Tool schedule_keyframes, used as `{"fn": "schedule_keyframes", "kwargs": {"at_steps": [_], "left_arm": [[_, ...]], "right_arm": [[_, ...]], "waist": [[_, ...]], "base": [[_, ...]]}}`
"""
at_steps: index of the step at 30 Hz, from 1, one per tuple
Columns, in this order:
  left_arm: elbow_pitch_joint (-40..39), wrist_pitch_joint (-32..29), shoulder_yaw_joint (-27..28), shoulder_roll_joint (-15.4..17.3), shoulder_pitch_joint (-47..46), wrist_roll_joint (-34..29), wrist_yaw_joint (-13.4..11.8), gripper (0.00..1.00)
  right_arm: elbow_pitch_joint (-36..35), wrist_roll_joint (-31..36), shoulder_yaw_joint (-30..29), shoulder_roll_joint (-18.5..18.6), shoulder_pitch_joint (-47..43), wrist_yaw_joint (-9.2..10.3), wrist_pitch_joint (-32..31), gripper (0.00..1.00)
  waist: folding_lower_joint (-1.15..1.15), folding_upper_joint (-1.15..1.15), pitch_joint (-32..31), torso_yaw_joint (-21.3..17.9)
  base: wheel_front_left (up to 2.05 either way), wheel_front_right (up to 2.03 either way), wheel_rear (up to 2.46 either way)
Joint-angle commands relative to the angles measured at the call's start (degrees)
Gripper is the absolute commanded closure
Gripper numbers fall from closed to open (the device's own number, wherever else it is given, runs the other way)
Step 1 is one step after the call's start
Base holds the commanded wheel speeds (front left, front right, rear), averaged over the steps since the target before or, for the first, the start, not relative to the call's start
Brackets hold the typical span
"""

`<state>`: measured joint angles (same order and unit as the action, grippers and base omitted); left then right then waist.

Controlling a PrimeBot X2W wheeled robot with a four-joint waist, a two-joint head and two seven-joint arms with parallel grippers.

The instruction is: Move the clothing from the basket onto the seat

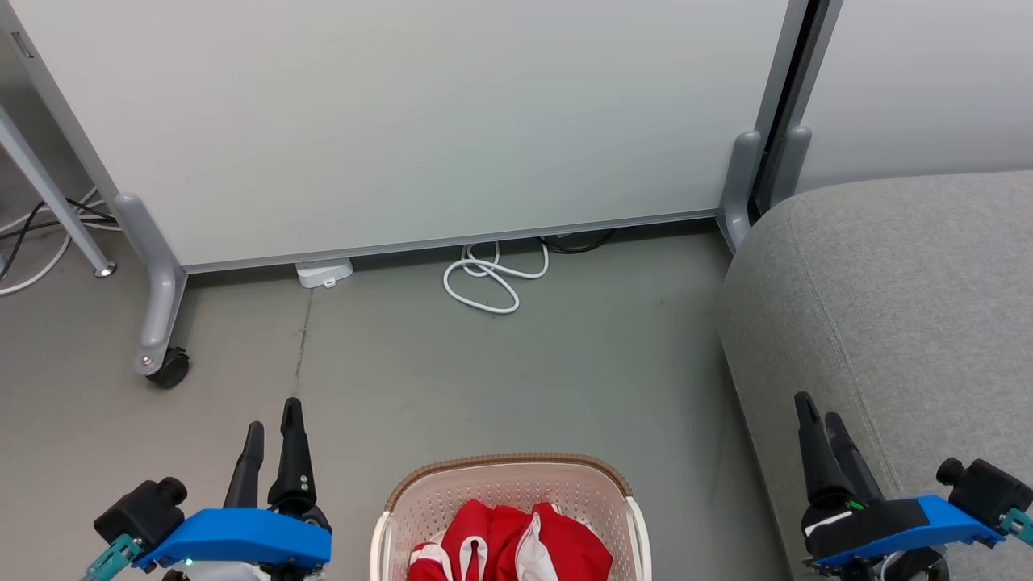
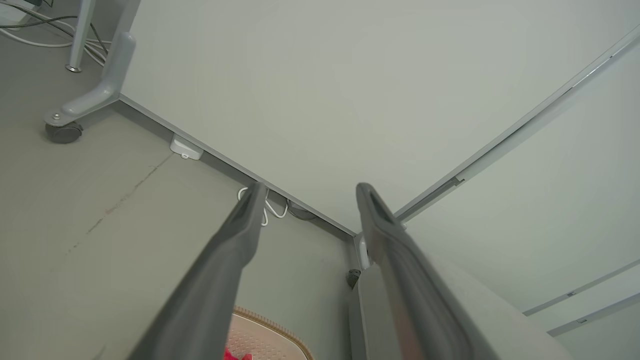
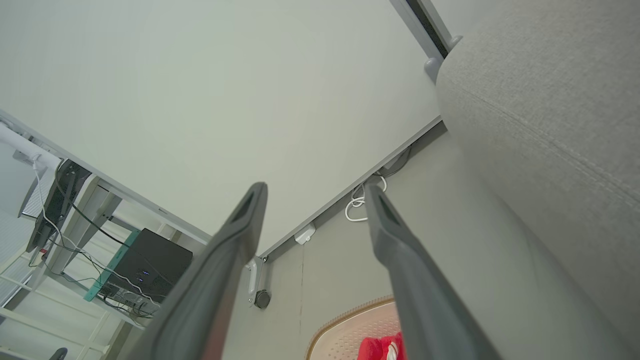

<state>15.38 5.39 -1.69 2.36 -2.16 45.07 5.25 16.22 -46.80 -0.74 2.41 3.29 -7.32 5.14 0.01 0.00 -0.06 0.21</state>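
Head view | we hold our left tool (image 1: 273, 413) and right tool (image 1: 816, 406) empty, jaws apart, flanking the laundry basket (image 1: 508, 461), likely poised to reach in | red clothing (image 1: 516, 541) lies bunched inside it | grey sofa (image 1: 904, 307) waits just right.

Looks like an office or lab space staged as a living corner, not a real home. Pale partition panel (image 1: 403, 121) on grey legs with a castor (image 1: 169, 369). Bare grey floor (image 1: 484, 379), loose white cable (image 1: 492, 278) looped at the panel's foot, dark cables (image 1: 36, 216) by a metal desk leg (image 1: 56, 202). Right wrist view: black equipment box (image 3: 150, 262) among wires under a frame. Homely bits: grey sofa (image 1: 904, 307), laundry basket (image 1: 508, 468) of red clothing (image 1: 516, 541).
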Motion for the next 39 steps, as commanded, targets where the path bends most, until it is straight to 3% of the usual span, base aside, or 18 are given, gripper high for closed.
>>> {"fn": "schedule_keyframes", "kwargs": {"at_steps": [1, 19, 39], "left_arm": [[-0.55, 0.63, -0.33, 0.48, -0.75, -2.13, -0.10, 0.00], [0.42, 3.54, -1.90, 0.62, -1.35, -14.86, -0.13, 0.00], [1.15, 6.10, -2.45, 0.61, -1.63, -23.39, 0.25, 0.00]], "right_arm": [[-0.80, 1.86, 0.27, 0.39, 1.03, -0.15, 0.59, 0.00], [-0.78, 14.63, 0.58, 0.47, 1.27, -0.16, 2.29, 0.00], [-0.73, 24.36, -0.12, 0.54, 1.03, -0.19, 3.86, 0.00]], "waist": [[-0.01, 0.00, 0.00, 0.01], [-0.01, 0.00, 0.25, 0.04], [-0.01, 0.00, 0.36, 0.02]], "base": [[0.00, 0.00, 0.00], [0.00, 0.00, 0.00], [0.00, 0.00, 0.00]]}}
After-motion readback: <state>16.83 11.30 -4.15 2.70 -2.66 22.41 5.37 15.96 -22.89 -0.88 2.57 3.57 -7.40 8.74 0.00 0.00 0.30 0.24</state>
